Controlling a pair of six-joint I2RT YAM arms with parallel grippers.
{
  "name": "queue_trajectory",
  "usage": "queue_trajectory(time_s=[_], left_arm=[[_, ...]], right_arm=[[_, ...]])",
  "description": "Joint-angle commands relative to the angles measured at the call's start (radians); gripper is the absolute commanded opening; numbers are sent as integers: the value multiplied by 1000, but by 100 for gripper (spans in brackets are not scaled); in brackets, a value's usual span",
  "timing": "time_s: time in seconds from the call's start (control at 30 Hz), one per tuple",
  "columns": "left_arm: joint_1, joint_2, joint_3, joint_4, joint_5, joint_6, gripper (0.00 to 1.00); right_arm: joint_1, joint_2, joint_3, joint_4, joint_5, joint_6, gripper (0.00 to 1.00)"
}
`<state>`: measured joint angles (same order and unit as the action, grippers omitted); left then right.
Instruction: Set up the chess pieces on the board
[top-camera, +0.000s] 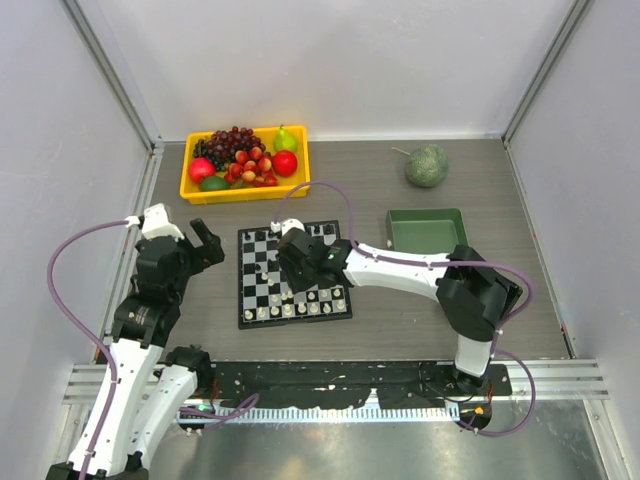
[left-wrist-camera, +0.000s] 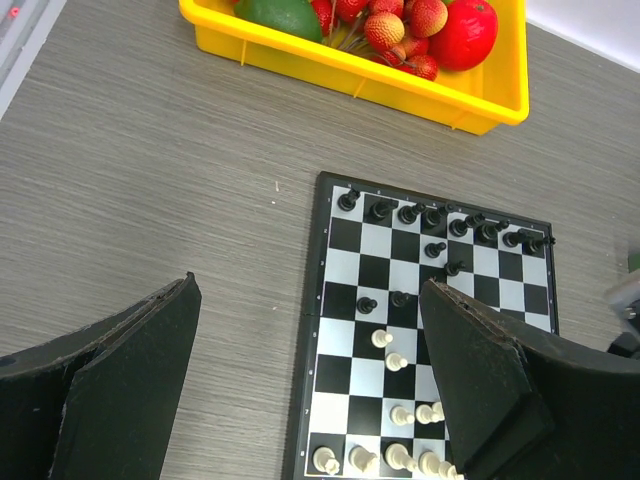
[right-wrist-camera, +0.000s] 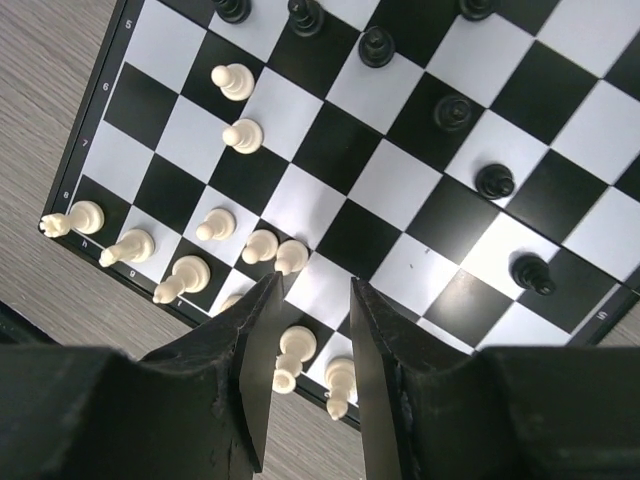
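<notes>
Chessboard (right-wrist-camera: 400, 180) lay at centre of desk (top-camera: 400, 305), near side of yellow fruit tray (top-camera: 245, 192). Right fingers (right-wrist-camera: 255, 330) stood parted, clamping nothing, hovering above white pieces (right-wrist-camera: 290, 352) in near rows. Best lift straight up and avoid clipping neighbours. Left fingers (left-wrist-camera: 470, 360) gaped wide, empty, left of board.

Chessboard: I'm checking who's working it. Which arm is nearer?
Right. The right fingers hover over the chessboard's white pieces; the left fingers sit off its left edge, above the table.

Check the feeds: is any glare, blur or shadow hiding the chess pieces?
Top external: even light, no glare, but the chess pieces look tiny and the right arm covers part of the chessboard. Left wrist: board sharp, left tool dark in the foreground. Right wrist: pieces crisp, faint shadows only.
</notes>
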<state>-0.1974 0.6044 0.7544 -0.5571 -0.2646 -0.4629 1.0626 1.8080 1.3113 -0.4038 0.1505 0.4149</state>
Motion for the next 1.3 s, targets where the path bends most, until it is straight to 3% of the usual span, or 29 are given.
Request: queue_trajectory(time_s=[0.0,0.57,0.97,1.27], left_arm=[[9,-11,-4,45,8,12,99],[21,-14,-7,45,18,18,99],[29,-11,-12,48,30,17,99],[29,-12,-15,49,34,17,99]], right_arm=[[19,45,57,0,-26,-15,40],[27,109,78,20,-19,-7,38],[28,106,72,20,-12,-19,20],[28,48,6,19,-5,-15,17]])
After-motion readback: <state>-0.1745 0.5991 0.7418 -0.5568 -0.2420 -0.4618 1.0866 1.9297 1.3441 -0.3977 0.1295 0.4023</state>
